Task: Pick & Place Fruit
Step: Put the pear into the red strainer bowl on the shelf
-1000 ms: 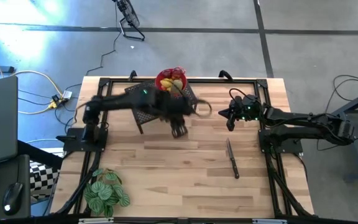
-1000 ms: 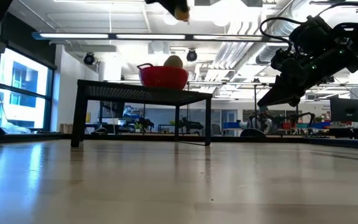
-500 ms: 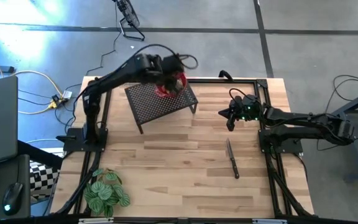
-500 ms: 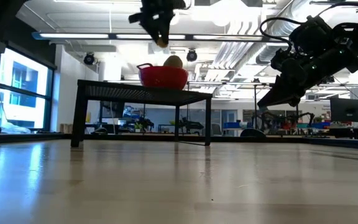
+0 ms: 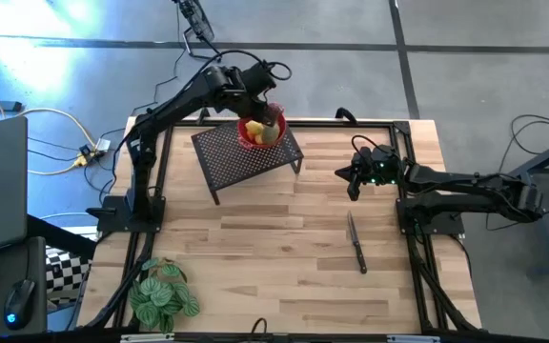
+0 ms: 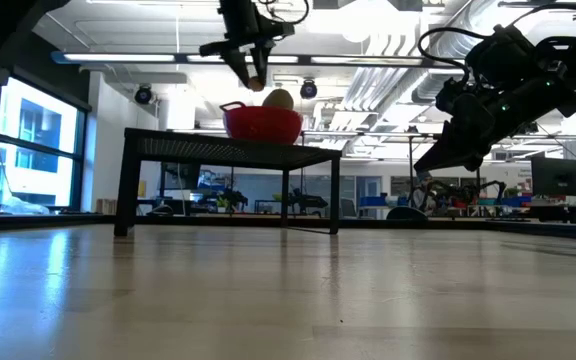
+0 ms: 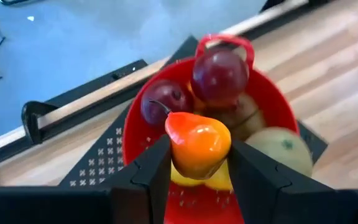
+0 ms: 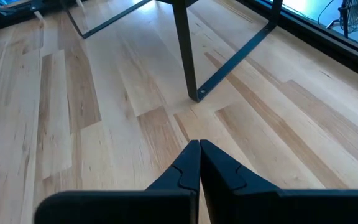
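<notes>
My left gripper (image 7: 197, 168) hangs above the red mesh bowl (image 5: 261, 130), shut on an orange-and-yellow pear-shaped fruit (image 7: 197, 144). The bowl (image 7: 272, 99) stands on a black perforated stand (image 5: 246, 152) at the table's far side and holds two dark red fruits (image 7: 219, 74), a yellow one and olive-green ones (image 7: 278, 149). In the low view the gripper (image 6: 251, 72) is just above the bowl (image 6: 263, 122). My right gripper (image 8: 199, 163) is shut and empty, hovering right of the stand (image 5: 351, 181). My left gripper pinches the orange fruit's two sides (image 7: 178, 155) between its two fingers. The fingers slant down from above. The fruit is lifted clear, over the bowl's contents, its stalk end pointing away from the fingers.
A knife (image 5: 355, 243) lies on the wood right of the middle. A green leafy plant (image 5: 163, 293) sits at the near left corner. The wide middle of the table (image 5: 274, 257) is bare wood. The stand's legs (image 8: 188, 50) rise ahead of my right gripper.
My left gripper has swung with the orange fruit from over the table just near of the stand toward the far edge, rolling its wrist, and now hangs over the red bowl. It has stayed shut on the fruit.
</notes>
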